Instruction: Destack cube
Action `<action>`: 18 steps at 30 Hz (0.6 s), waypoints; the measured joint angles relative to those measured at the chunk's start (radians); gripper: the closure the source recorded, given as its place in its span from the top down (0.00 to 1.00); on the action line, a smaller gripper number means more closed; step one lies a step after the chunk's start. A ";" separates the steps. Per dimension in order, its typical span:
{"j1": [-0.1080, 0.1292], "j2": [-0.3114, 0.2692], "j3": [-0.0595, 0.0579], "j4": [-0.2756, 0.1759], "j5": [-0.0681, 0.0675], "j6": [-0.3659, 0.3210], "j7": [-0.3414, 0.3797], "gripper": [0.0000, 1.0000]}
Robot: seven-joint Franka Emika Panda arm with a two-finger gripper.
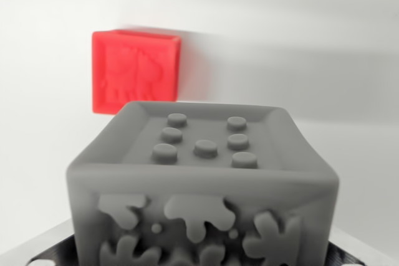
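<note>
The grey cube [202, 185] fills the wrist view's foreground, studded face up; the red cube [136, 71] lies beyond on the white table [349, 154] — apparently apart. Both look rigid, light plastic — best pinched across flat opposite sides. The hand's fingers show at the bottom corners; it is closed on the grey cube.

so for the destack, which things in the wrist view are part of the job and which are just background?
Job:
- grey cube, close to the camera, seven raised studs on top
- red cube, behind it toward the wrist view's left, embossed face

Not job:
- white surface
- dark gripper parts at the bottom corners; jaws closed on the grey cube
</note>
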 joint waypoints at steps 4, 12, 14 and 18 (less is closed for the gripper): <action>-0.010 -0.002 -0.005 -0.009 0.001 0.007 -0.022 0.00; -0.030 -0.008 -0.012 -0.029 0.003 0.021 -0.062 0.00; -0.034 -0.009 -0.014 -0.032 0.003 0.024 -0.070 0.00; -0.045 -0.010 -0.018 -0.040 0.004 0.031 -0.092 0.00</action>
